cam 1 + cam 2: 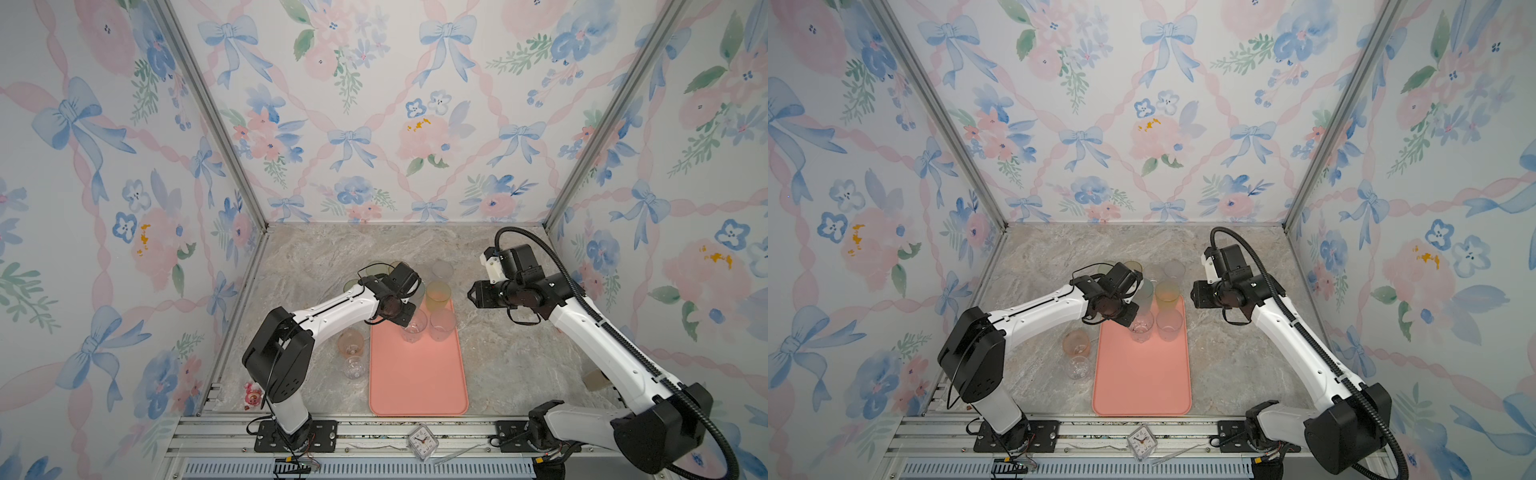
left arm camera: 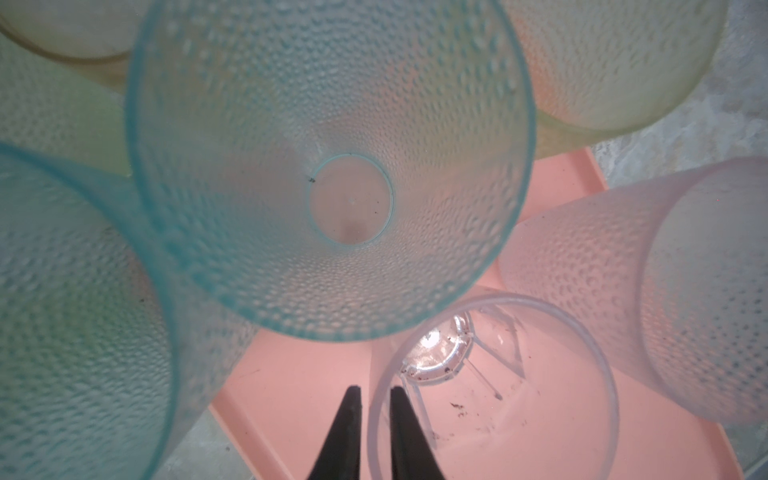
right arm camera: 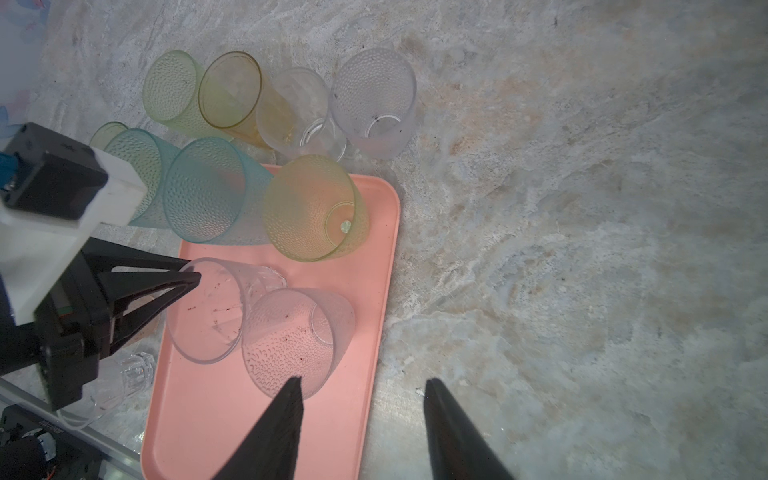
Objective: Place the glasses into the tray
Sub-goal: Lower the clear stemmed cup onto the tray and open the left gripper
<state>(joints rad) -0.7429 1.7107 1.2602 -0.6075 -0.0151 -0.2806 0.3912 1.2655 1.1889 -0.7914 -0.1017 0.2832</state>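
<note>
I am hanging my left jaws over the far end of the tray (image 1: 417,374), astride the rim of the clear glass (image 2: 498,415), one inside and one outside. They are standing narrowly parted, with tray pink showing either side of the thin wall, so I am reading them as released, not pinching. That glass is standing upright on the tray toward 11 o'clock. The frosted glass (image 1: 443,325) is sitting just beside it at its 3 o'clock, and the teal glass (image 2: 332,187) and yellow-green glass (image 1: 437,293) are crowding it from 12 o'clock. My right jaws are hanging half open and empty above the surface (image 3: 582,208), off the tray's 3 o'clock side. Out on the surface at the tray's 9 o'clock, the pinkish-orange glass (image 1: 350,341) and another clear glass (image 1: 354,367) are waiting, and more are clustering past 12 o'clock. I am judging these tumblers light, thin-walled and stiff enough, but slippery and easy to topple, the tall ones above all, and the smooth ones slicker than the dimpled. I am favouring a gentle rim pinch, one jaw inside, lifting straight up.
</note>
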